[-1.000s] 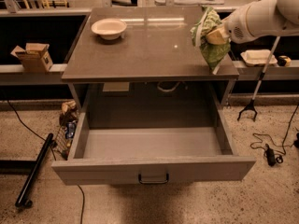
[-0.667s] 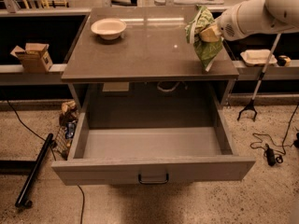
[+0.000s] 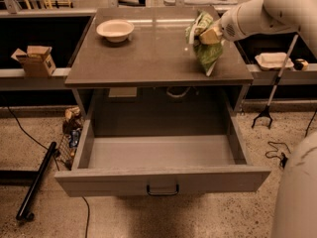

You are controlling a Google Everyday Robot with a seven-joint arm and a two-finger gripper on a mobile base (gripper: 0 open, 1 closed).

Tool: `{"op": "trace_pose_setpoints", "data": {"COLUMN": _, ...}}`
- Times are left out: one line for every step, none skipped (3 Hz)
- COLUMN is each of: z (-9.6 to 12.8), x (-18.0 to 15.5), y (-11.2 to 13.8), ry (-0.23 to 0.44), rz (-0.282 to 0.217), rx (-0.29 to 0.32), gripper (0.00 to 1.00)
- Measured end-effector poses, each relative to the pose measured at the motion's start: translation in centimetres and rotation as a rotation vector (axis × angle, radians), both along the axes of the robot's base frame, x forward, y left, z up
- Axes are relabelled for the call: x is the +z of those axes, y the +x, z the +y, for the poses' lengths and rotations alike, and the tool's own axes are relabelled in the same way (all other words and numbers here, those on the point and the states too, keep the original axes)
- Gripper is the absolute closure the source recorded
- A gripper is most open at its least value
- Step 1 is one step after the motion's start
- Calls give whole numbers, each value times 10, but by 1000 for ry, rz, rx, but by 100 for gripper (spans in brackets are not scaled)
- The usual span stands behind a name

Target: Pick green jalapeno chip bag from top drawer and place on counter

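The top drawer [image 3: 109, 180] is seen pulled fully out across the bottom of the frame. Its dark pull handle [image 3: 162, 190] is mounted at the centre of the front panel. A white part of the robot body [image 3: 301, 192] is seen at the lower right edge. A black pole [image 3: 35, 181] is laid on the speckled floor at the lower left.

Above the drawer, the counter [image 3: 148, 58] is shown across the centre of the frame. The green jalapeno chip bag [image 3: 207, 53] is located over the right part of the counter, near its front right corner. The bag is seen point-down, and whether its lower tip is touching the surface cannot be determined. The gripper [image 3: 210, 34] is positioned at the upper centre-right, opening at the bag's upper part. It is carried by the white arm [image 3: 257, 14], which enters from the upper right.

A white bowl [image 3: 115, 29] is placed upright at the upper left of the counter, well apart from the bag. A cardboard box [image 3: 34, 61] is seen on the left side shelf, and a white tray [image 3: 272, 60] on the right one.
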State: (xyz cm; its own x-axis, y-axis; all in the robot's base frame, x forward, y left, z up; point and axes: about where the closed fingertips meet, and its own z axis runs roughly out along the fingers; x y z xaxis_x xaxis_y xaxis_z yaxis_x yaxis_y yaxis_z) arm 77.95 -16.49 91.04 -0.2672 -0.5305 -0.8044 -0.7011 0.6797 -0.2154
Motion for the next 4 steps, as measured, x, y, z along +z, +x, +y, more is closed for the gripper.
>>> {"op": "trace_pose_setpoints", "data": {"z": 5, "x": -4, "y": 5, "ry": 12, "rz": 9, "rx": 3, "gripper": 5}}
{"op": "trace_pose_setpoints", "data": {"z": 4, "x": -5, "y": 6, "ry": 25, "rz": 12, "rx": -1, "gripper": 0}}
{"op": "trace_pose_setpoints", "data": {"z": -8, "x": -3, "y": 1, "ry": 43, "rz": 10, "rx": -30, "gripper": 0}}
{"op": "trace_pose_setpoints", "data": {"z": -35, "x": 4, "y": -12, "ry": 38, "rz": -2, "rx": -73, "gripper": 0}}
